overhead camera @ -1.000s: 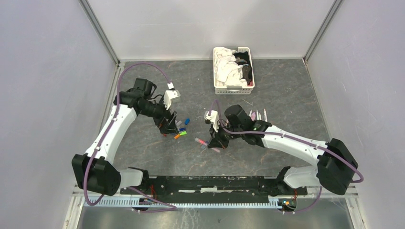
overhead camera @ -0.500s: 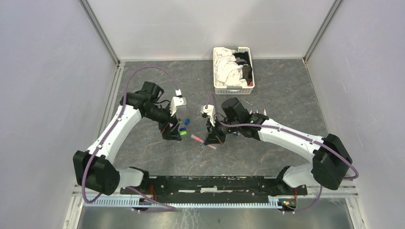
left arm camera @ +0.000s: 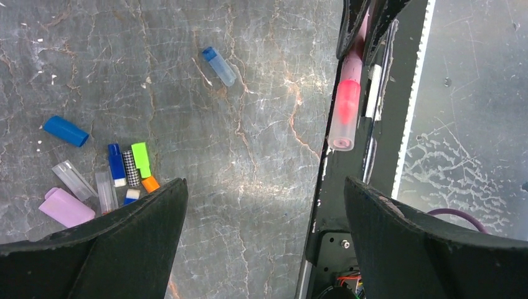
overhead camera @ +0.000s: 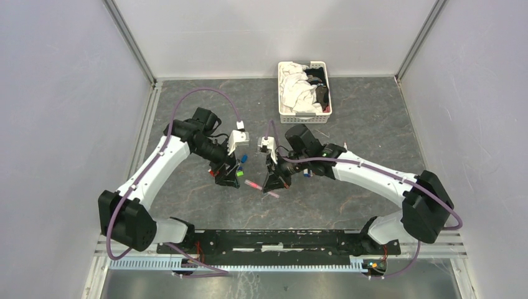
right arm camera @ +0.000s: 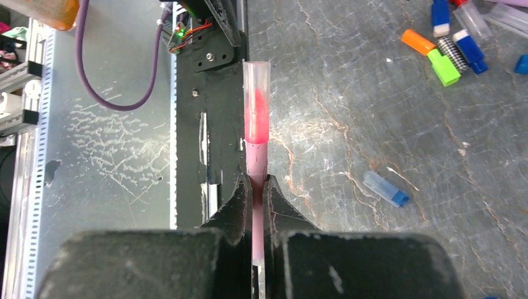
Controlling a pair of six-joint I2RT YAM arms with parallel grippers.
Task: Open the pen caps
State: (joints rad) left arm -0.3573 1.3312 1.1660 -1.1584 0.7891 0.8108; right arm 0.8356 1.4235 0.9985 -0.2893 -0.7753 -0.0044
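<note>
**Two arms over a veined grey bench, one pink pen gripped**

Nearest, a black rail (overhead camera: 280,240) carries both arm bases, with a slotted metal strip (overhead camera: 249,263) in front of it. Beyond lies the dark grey bench (overhead camera: 373,112), marbled with pale veins. The right jaws are clamped on a pink pen (right arm camera: 256,124) held off the surface, its clear cap (right arm camera: 256,75) on the end. The left jaws stand wide apart near it, by a cluster of loose caps (left arm camera: 124,171) in blue, green, orange, lilac and clear. Farther back, a white basket (overhead camera: 305,116) of cloths sits near the plain pale walls (overhead camera: 274,31).
</note>
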